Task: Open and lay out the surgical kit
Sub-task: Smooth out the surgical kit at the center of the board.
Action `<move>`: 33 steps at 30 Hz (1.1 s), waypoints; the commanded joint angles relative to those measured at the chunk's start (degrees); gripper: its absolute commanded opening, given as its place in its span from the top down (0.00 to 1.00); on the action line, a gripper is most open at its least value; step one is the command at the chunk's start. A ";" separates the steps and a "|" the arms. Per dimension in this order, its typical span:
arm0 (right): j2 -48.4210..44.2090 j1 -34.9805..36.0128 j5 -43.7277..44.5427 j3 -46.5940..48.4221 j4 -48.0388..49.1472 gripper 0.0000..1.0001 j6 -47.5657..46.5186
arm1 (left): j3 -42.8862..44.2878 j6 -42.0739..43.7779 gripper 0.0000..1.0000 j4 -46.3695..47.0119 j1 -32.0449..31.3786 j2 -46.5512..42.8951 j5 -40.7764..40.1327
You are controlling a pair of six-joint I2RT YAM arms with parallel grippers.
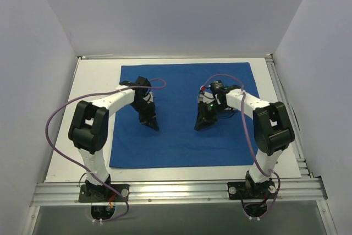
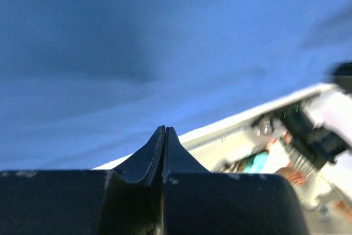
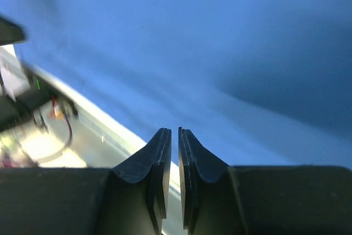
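The surgical kit's royal-blue cloth lies spread flat as a large rectangle on the white table. No forceps or tweezers show in any view. My left gripper hovers over the cloth's left-middle, shut and empty; in the left wrist view its gripper has the jaws pressed together over blue cloth. My right gripper hovers over the cloth's right-middle. In the right wrist view the gripper shows only a thin gap, with nothing between the jaws, above blue cloth.
White walls enclose the table on three sides. An aluminium rail runs along the near edge by the arm bases. Purple cables loop from both arms. Bare table shows left of the cloth.
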 commanded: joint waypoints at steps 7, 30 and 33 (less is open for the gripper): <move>3.42 10.53 -7.85 -5.05 3.85 0.92 1.97 | -4.34 -5.23 0.98 5.21 -6.69 4.55 7.35; -5.19 4.57 20.53 7.68 -10.31 0.71 4.86 | 5.74 0.02 0.92 -6.47 -6.60 -7.48 -8.82; -3.00 -1.67 21.94 11.20 -10.57 0.60 4.51 | 10.41 2.14 0.67 -7.70 -6.60 -9.15 -11.10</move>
